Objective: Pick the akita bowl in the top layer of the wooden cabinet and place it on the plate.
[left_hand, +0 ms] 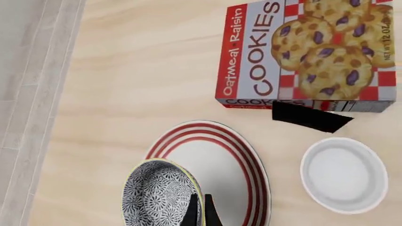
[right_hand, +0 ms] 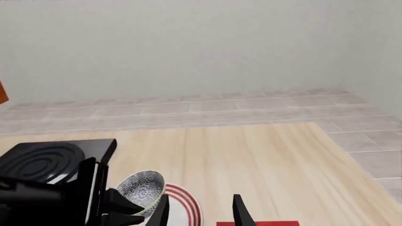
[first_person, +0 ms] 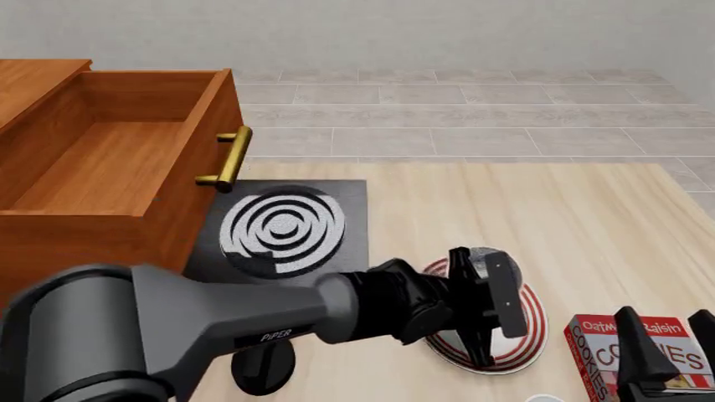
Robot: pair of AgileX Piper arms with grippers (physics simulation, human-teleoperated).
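My left gripper point(left_hand: 199, 213) is shut on the rim of the akita bowl point(left_hand: 157, 193), a small bowl speckled inside and out. The bowl point(right_hand: 143, 188) hangs tilted over the far part of the red-ringed plate point(left_hand: 217, 160); I cannot tell whether it touches. In the front view the left arm reaches across to the plate point(first_person: 525, 335), with the bowl point(first_person: 500, 270) at the gripper point(first_person: 497, 289). The wooden cabinet point(first_person: 33, 84) stands at the left, its top layer point(first_person: 123, 159) pulled out and empty. My right gripper point(first_person: 668, 335) is open at the front right.
A cookie box point(first_person: 642, 356) lies right of the plate, under the right gripper. A small white dish point(left_hand: 343, 174) sits beside the plate. The black stove point(first_person: 285, 226) stands to the right of the cabinet, and a black knob-shaped object point(first_person: 263, 368) is near the front edge.
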